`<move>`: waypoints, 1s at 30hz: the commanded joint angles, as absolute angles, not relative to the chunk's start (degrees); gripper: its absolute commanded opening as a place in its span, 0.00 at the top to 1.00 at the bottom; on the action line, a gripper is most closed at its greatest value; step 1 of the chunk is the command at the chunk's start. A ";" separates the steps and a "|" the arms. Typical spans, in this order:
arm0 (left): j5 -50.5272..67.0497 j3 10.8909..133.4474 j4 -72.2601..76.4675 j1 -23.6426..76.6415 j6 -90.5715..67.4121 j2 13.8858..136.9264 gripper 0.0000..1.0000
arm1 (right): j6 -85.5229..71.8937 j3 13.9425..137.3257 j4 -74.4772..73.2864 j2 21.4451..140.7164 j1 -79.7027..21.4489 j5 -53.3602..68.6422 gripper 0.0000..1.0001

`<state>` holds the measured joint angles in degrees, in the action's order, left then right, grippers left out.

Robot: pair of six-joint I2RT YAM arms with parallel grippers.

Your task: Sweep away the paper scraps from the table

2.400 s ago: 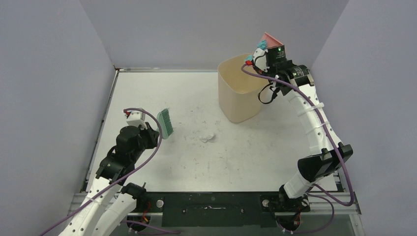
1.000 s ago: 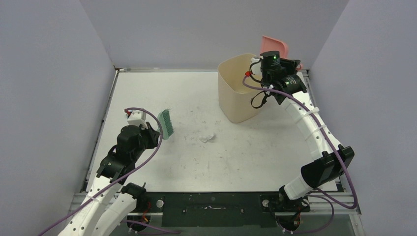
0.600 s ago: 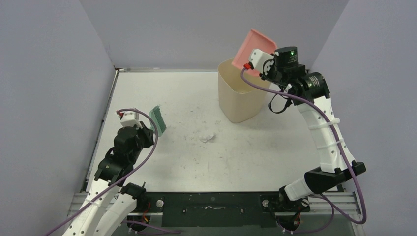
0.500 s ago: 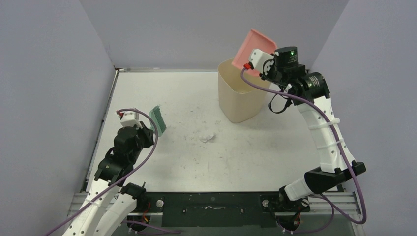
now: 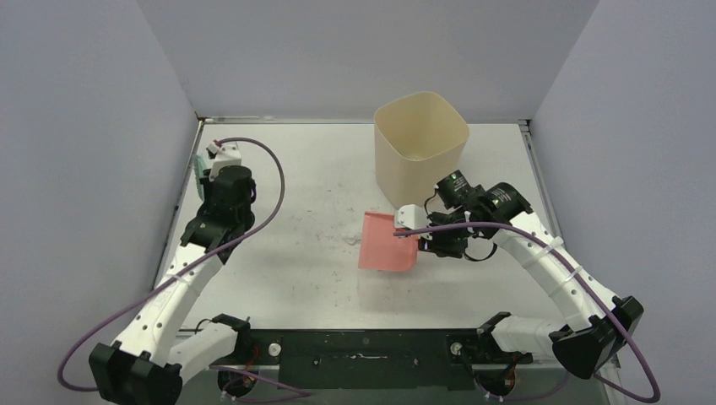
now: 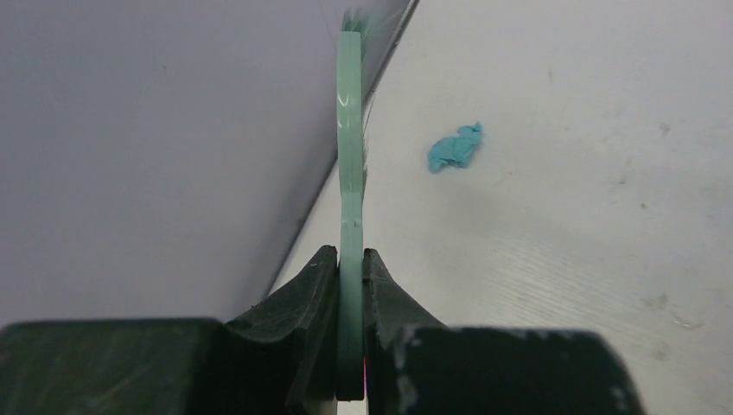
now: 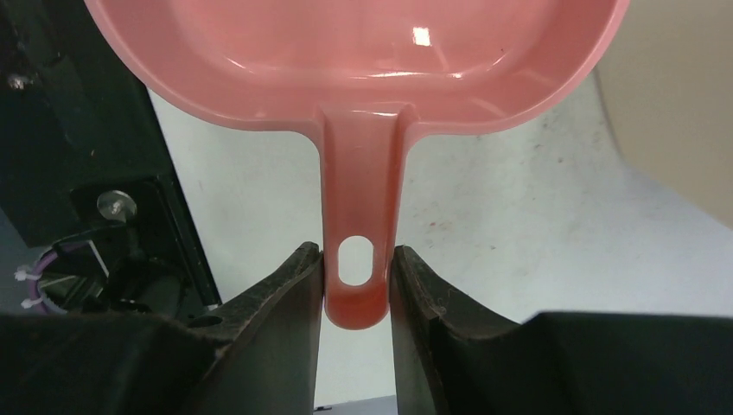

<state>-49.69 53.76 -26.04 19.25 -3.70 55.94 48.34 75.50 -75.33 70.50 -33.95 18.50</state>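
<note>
My left gripper point(image 6: 350, 259) is shut on the green hand brush point(image 6: 349, 147), which shows edge-on and upright close to the left wall. A teal paper scrap point(image 6: 455, 148) lies on the white table point(image 6: 562, 216) just right of the brush head. In the top view the left gripper point(image 5: 211, 169) sits at the far left with the brush point(image 5: 199, 174) beside it. My right gripper point(image 7: 356, 277) is shut on the handle of the pink dustpan point(image 7: 363, 52). The dustpan point(image 5: 387, 242) is held well above the table's middle, and a white scrap point(image 5: 353, 239) rests at its left edge.
The beige bin point(image 5: 420, 148) stands at the back, just behind the right gripper point(image 5: 415, 236), and its wall point(image 7: 683, 104) shows on the right of the right wrist view. Grey walls enclose the table point(image 5: 295, 169) on three sides. Metal rails run along its edges.
The right arm has swung the dustpan from over the bin down towards the table in front of it. The left arm has carried the brush back and left, up to the wall.
</note>
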 commanded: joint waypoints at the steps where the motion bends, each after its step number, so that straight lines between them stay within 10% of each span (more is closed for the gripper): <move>1: -54.59 61.93 -22.10 18.55 10.19 65.12 1.00 | 49.71 70.43 -75.46 66.09 -34.10 14.82 0.95; 16: -43.83 80.10 -37.52 14.20 11.14 101.82 1.00 | 49.33 58.68 -76.44 55.81 -32.49 5.25 0.95; 30: -11.44 81.57 -45.07 20.94 8.90 97.65 1.00 | 45.15 49.67 -70.48 57.92 -30.87 -5.16 0.95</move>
